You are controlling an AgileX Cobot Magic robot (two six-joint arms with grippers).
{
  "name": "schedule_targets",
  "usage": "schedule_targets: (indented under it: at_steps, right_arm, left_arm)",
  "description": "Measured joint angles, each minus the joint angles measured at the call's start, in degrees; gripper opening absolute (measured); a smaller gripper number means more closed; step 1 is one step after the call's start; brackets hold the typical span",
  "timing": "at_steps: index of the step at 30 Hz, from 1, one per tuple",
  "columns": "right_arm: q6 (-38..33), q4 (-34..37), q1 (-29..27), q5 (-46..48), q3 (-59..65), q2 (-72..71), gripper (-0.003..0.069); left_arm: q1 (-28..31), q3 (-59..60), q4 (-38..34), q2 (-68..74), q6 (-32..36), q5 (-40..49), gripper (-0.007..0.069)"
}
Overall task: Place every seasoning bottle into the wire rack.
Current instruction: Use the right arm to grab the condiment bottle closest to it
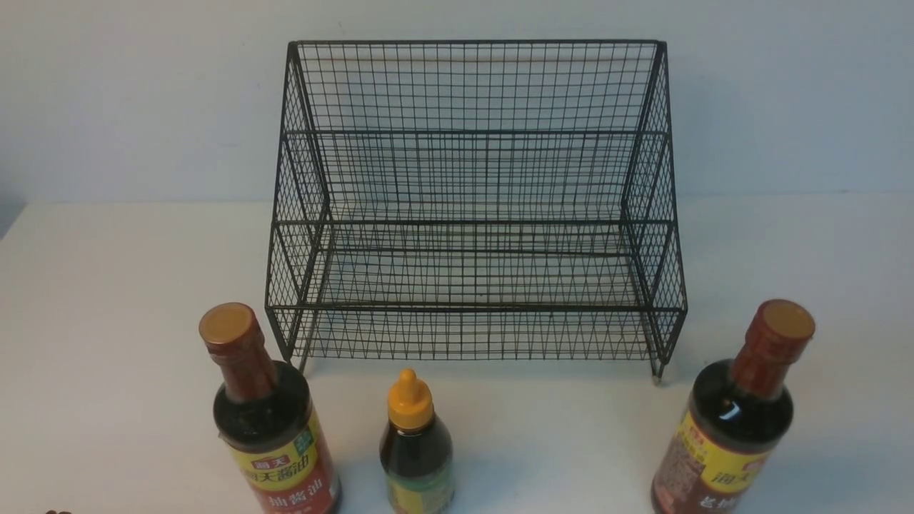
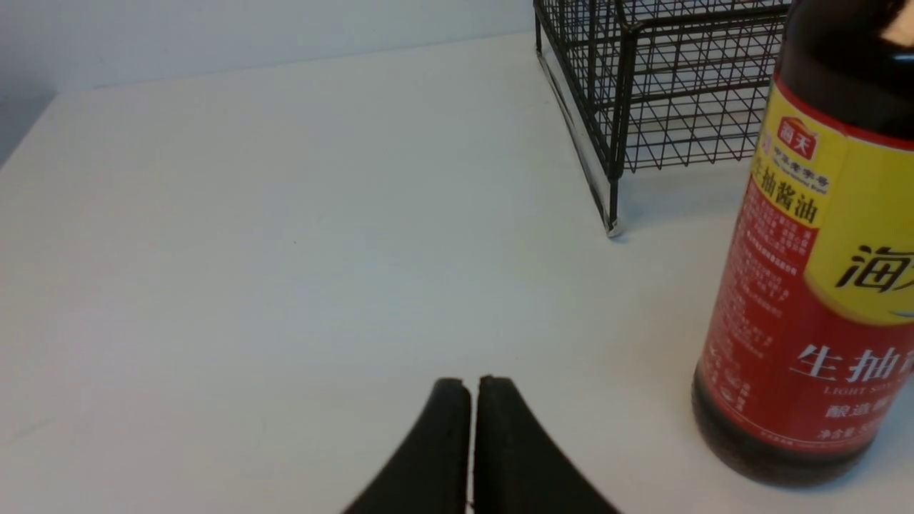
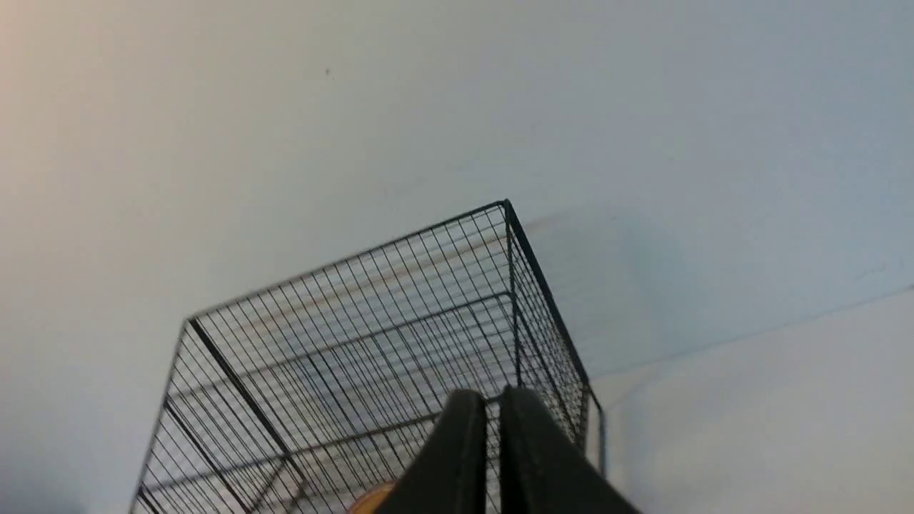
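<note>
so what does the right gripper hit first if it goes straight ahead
Probably the wire rack: the right gripper points at its mesh, near one end wall, though depth is hard to judge here.

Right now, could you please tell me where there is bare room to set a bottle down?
Both tiers of the wire rack hold nothing. The table is bare left and right of it. It is tightest between the left tall bottle and the short bottle.

Lab-like bench: bare white table (image 1: 107, 321), blank wall (image 1: 143, 107).
</note>
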Motion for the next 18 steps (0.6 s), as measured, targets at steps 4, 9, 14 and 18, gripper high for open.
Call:
schedule_targets:
  at_steps: [4, 9, 14, 18]
  right_arm:
    - [-2.84, -2.79, 0.00, 11.96, -11.01, 11.16, 0.0114]
    - [-11.90, 6.14, 0.00, 20.05, -17.00, 23.53, 0.0273]
    - [-24.54, 15.59, 0.00, 23.53, -17.87, 31.05, 0.0426]
    - [-28.27, 18.78, 0.00, 27.48, -18.70, 35.17, 0.0502]
  left_arm:
    - [0.00, 0.00, 0.00, 0.00, 0.00, 0.00, -0.0004]
    - [0.00, 0.00, 0.00, 0.00, 0.00, 0.00, -0.0004]
    - [0.00, 0.00, 0.00, 0.00, 0.00, 0.00, -0.0004]
    - [0.00, 0.00, 0.00, 0.00, 0.00, 0.00, -0.0004]
